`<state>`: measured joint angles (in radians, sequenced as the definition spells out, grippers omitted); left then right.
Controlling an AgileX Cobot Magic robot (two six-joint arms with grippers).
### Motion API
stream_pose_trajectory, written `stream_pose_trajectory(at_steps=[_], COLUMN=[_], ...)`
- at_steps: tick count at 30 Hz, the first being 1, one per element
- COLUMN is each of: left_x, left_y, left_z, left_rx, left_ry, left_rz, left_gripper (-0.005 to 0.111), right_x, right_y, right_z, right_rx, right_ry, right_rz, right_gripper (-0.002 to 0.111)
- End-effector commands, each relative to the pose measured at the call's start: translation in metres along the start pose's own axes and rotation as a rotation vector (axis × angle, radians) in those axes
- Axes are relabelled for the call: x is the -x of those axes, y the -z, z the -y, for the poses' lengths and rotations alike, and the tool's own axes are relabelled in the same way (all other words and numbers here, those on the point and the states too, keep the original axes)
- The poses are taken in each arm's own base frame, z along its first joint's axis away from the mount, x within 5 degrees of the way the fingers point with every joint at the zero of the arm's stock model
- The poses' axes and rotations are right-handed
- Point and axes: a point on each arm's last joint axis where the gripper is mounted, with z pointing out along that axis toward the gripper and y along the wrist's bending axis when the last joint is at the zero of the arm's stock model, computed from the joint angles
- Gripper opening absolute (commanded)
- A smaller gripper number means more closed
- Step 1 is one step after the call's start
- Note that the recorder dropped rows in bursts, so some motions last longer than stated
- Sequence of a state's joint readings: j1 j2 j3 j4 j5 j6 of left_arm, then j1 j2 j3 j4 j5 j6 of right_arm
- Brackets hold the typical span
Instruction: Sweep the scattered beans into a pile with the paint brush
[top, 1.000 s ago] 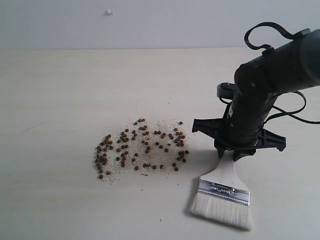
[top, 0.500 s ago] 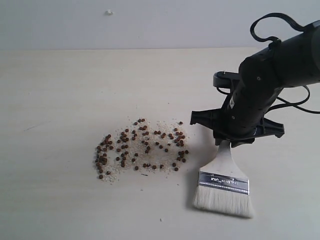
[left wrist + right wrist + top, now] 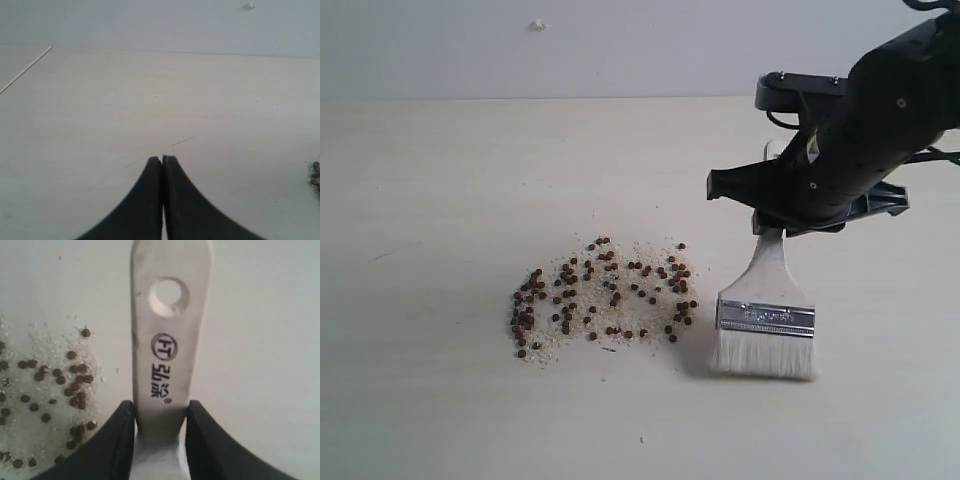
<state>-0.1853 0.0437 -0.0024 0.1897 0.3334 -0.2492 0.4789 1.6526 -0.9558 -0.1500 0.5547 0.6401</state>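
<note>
The right gripper [image 3: 775, 232] is clamped on the wide flat paint brush with its pale whitewashed wooden handle, silver metal ferrule and off-white bristles [image 3: 765, 300]. In the right wrist view the black fingers [image 3: 120, 440] pinch the narrow neck of the handle [image 3: 167, 340], with the hole at its end past the fingertips. The brush hangs below the gripper and its bristle tips are clear of the table.

The tiny round reddish-brown beans [image 3: 605, 295], mixed with fine pale crumbs, lie loosely spread just beside the bristles, on the side of the gripper towards the other arm. No tight pile exists yet.

Judging from this, the step in hand is lifting the brush before the first stroke. To do that stroke well, the gripper should probably keep the bristles lightly pressed and the ferrule level. It should draw the brush sideways into the near edge of the spread slowly enough that the beans roll together rather than skip away. The far stragglers likely call for strokes from other sides too.

The left gripper [image 3: 162, 159] is pressed closed on nothing and hovers over bare table, with a few beans at the edge of its view.

The surface is a smooth pale wood-grain tabletop [image 3: 450, 180] — flat and unobstructed, so the beans may roll freely. Beyond the gripper rises a plain grey-white wall [image 3: 620, 45] bearing one small white speck [image 3: 538, 24].
</note>
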Motion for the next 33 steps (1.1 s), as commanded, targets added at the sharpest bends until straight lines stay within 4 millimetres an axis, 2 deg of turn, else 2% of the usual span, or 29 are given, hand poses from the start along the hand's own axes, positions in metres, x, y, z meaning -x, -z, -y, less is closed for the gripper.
stream_pose_trajectory(at_steps=[1,10,15,21,24,28,33], left_x=[0.000,0.000,0.001,0.005,0.019,0.037,0.051], left_y=[0.000,0.000,0.000,0.001,0.003,0.009,0.017], left_z=[0.000,0.000,-0.001,0.000,0.005,0.009,0.012], left_rx=[-0.005,-0.005,0.007,0.003,-0.051,-0.163,-0.332], left_ry=[0.003,0.003,-0.135,-0.157,-0.058,0.257,0.604], left_rz=[0.010,0.010,0.024,0.068,0.222,0.409,0.538], left_gripper=[0.000,0.000,0.000,0.000,0.000,0.000,0.000], right_x=[0.009,0.012,0.012,0.009,0.006,0.002,-0.001], right_y=[0.022,0.066,0.092,0.118,0.127,0.139,0.150], right_z=[-0.001,0.001,0.004,0.008,0.009,0.009,0.010], right_rx=[0.038,0.083,0.109,0.112,0.123,0.162,0.182], right_ry=[0.069,0.164,0.202,0.305,0.350,0.382,0.368], right_rz=[0.100,0.222,0.297,0.370,0.376,0.395,0.423], right_gripper=[0.000,0.000,0.000,0.000,0.000,0.000,0.000])
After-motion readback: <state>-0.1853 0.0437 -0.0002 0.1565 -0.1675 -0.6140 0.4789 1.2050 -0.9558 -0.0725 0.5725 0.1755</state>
